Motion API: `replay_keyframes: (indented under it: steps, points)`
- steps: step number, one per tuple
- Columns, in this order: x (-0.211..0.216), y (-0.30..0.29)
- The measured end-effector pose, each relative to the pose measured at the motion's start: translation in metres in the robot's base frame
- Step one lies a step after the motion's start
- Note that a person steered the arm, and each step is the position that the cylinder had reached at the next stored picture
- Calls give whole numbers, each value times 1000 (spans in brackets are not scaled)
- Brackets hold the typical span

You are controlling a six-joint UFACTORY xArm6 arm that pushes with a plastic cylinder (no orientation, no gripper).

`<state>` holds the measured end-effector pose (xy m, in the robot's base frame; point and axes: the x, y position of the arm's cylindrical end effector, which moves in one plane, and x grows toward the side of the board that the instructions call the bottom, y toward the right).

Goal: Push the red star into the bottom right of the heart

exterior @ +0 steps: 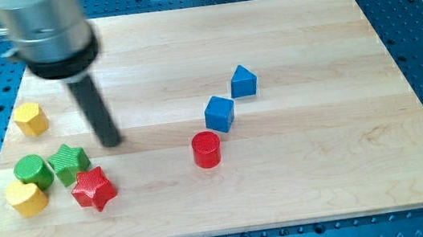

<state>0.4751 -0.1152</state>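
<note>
The red star (94,188) lies at the view's lower left of the wooden board (322,161). The yellow heart (26,198) lies to its left, near the board's left edge. A green cylinder (31,170) sits just above the heart, and a green star (69,163) sits just above the red star, close to it. My tip (111,142) rests on the board above and slightly right of the red star, right of the green star, apart from both.
A yellow hexagon block (31,119) sits near the left edge, higher up. A red cylinder (206,149), a blue cube (219,113) and a blue wedge-like block (243,80) stand near the middle. The board's edges drop to a blue perforated table.
</note>
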Motion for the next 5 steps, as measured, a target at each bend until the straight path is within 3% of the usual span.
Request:
replay_keyframes:
  steps: [1,3,4,5]
  points:
    - [8,40]
    - [53,13]
    - [69,-40]
    - [84,-14]
